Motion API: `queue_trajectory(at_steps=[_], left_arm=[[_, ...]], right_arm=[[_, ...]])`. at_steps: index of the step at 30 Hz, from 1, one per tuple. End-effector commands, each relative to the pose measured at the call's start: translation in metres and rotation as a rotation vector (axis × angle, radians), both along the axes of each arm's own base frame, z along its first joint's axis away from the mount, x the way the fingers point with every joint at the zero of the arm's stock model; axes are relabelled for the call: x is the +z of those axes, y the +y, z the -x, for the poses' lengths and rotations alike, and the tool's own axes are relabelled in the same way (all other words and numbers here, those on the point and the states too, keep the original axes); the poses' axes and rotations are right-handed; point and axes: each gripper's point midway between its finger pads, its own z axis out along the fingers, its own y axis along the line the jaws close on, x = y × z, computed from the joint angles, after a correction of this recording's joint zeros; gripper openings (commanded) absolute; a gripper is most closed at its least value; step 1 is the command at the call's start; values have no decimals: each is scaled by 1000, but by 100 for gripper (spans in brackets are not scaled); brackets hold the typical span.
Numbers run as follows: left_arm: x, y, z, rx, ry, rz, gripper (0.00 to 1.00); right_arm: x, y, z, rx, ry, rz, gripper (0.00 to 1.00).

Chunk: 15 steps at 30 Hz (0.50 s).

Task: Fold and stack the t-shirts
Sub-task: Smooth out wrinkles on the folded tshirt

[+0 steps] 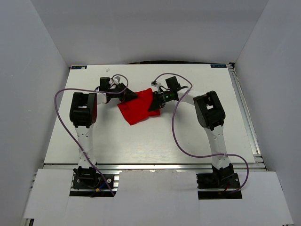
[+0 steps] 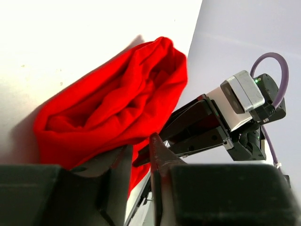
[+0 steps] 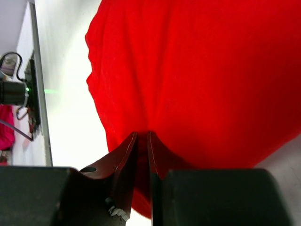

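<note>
Lying between the two arms, the red t-shirt (image 1: 138,109) is seen as a roughly folded packet over the far middle part of the white bench (image 1: 188,141). Only folds and creases of the cloth are shown, and the packet is touched from both sides.

At its upper left edge the left fingers (image 2: 123,165) are partly open at the cloth. In the left wrist view the two dark fingers are drawn close together, and a strip of red fabric is seen between them.

At its right edge the right fingers (image 3: 123,157) are clenched on the cloth. In the right wrist view their tips are nearly touching, and the red fabric is caught at the tips and fills most of that view. In the left wrist view these same fingers are seen across the packet, touching its far side.

A shadow is cast by the cloth on the bench just beside it. Whether the packet is resting fully on the bench or is partly lifted cannot be told. A purple cable (image 1: 175,127) is looped beside the right arm.
</note>
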Motion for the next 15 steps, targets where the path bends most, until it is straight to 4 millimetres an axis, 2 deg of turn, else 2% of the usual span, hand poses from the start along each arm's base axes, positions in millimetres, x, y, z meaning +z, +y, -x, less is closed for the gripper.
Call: queue_trajectory(at_steps=[1,2,3,4,5,6,7,9,10,12,13,14,15], left_arm=[[24,21,-27,72,-118,-45,35],[36,21,-29,64,-142,-37,37],[62,21,-34,61,-204,-32,39],[76,21,-36,59,-235,-32,44],[87,22,-36,56,-253,-29,47],[110,23,-35,52,-307,-32,53],[121,24,-34,52,-328,-34,53],[139,25,-29,50,-370,-41,65],[155,26,-22,48,-408,-50,94],[166,28,-14,55,-437,-71,98],[162,29,-6,56,-434,-84,98],[179,30,2,59,-478,-92,98],[183,31,7,66,-487,-100,98]], right_arm=[[31,-14,5,23,-55,-9,21],[43,-15,4,31,-75,-22,21],[55,-16,5,45,-93,-41,21],[66,-17,5,53,-118,-49,21],[86,-19,4,68,-172,-60,22],[103,-21,4,69,-215,-68,21],[109,-23,5,73,-230,-66,22],[115,-31,9,90,-277,-38,23],[127,-35,11,98,-325,-32,24],[128,-45,13,105,-399,24,27],[143,-49,15,106,-460,32,29],[143,-54,17,104,-483,53,34],[141,-60,14,95,-524,93,36]])
